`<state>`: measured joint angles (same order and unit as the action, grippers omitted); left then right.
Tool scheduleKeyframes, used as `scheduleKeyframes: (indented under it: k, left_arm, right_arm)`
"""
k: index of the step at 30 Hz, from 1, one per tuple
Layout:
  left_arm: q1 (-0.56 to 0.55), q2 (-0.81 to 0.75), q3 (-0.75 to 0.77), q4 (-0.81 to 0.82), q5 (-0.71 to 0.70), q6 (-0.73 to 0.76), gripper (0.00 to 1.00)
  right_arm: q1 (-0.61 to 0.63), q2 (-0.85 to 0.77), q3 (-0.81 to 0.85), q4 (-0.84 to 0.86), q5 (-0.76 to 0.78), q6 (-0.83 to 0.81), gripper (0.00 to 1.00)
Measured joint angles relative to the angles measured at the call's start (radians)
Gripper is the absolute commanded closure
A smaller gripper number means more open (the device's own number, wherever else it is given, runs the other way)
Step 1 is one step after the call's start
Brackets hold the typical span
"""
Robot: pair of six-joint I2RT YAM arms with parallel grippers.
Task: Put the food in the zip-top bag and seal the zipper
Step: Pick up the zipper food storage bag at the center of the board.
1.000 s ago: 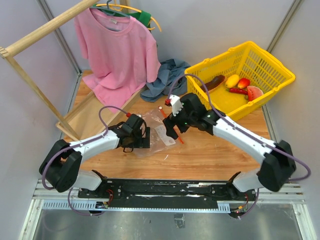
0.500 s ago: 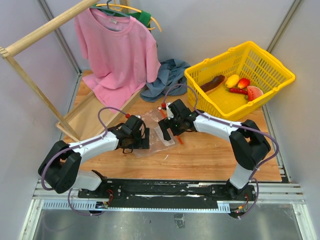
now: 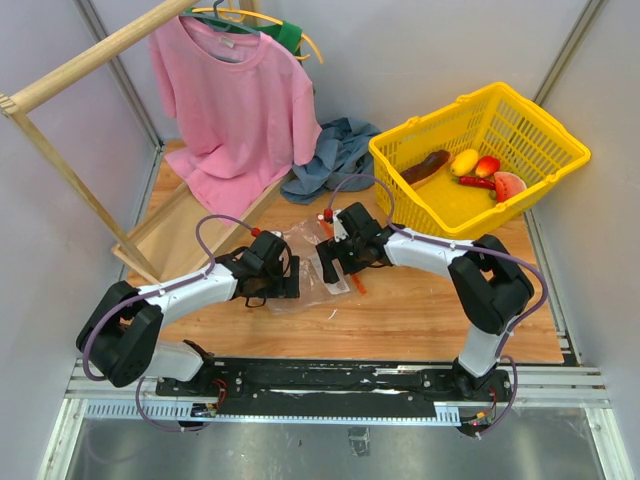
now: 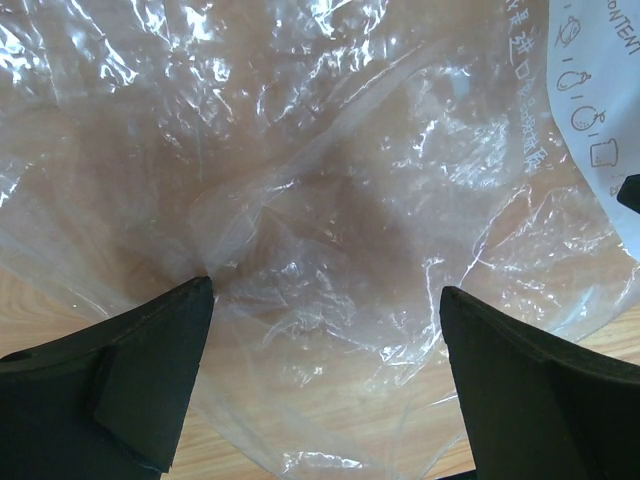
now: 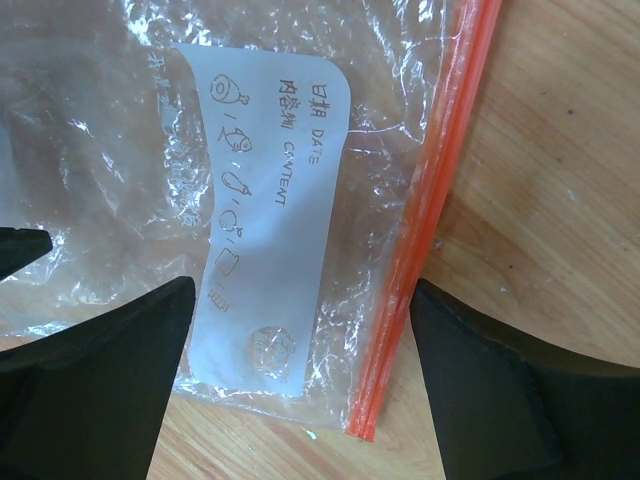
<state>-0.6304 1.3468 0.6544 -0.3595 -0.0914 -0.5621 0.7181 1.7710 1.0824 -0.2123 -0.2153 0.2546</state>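
The wooden table [image 3: 430,310] was the biggest thing. The zip-top bag [image 3: 303,268] lay flat on it, between the two arms. The yellow basket [image 3: 455,205] sat well apart from the bag, at the far right. All the food [image 3: 465,160] was inside the basket, so none was in the bag yet.

The bag looked very light, soft and crinkly. I think it would be slippery and would slide or fold if pushed. It was clear and shiny, so the wood showed through.

The left gripper [image 4: 325,290] hung over the plain part of the bag, with its jaws wide apart and nothing in them. The right gripper [image 5: 300,288] was wide and empty too, over the white label [image 5: 270,220] with little drawings on it.

I think the best place to grab was the thin orange-red zipper [image 5: 425,210] along the edge, because it looked stiffer.
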Motion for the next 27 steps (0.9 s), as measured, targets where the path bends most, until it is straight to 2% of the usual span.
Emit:
scheduleKeyframes:
  k: [5, 13, 21, 27]
  left_arm:
    - [0.000, 0.000, -0.003, 0.006, 0.000, 0.000, 0.01]
    - [0.000, -0.011, -0.016, 0.024, -0.001, -0.006, 0.01]
    - [0.000, -0.040, -0.047, 0.055, -0.002, -0.019, 0.01]
    - [0.000, -0.056, -0.061, 0.067, -0.004, -0.026, 0.01]
  right_arm:
    - [-0.005, -0.011, -0.024, 0.018, -0.039, 0.011, 0.12]
    - [-0.025, -0.044, -0.039, 0.061, -0.115, 0.042, 0.21]
    - [-0.049, -0.047, -0.063, 0.110, -0.135, 0.079, 0.37]
    - [-0.086, -0.021, -0.100, 0.148, -0.156, 0.087, 0.37]
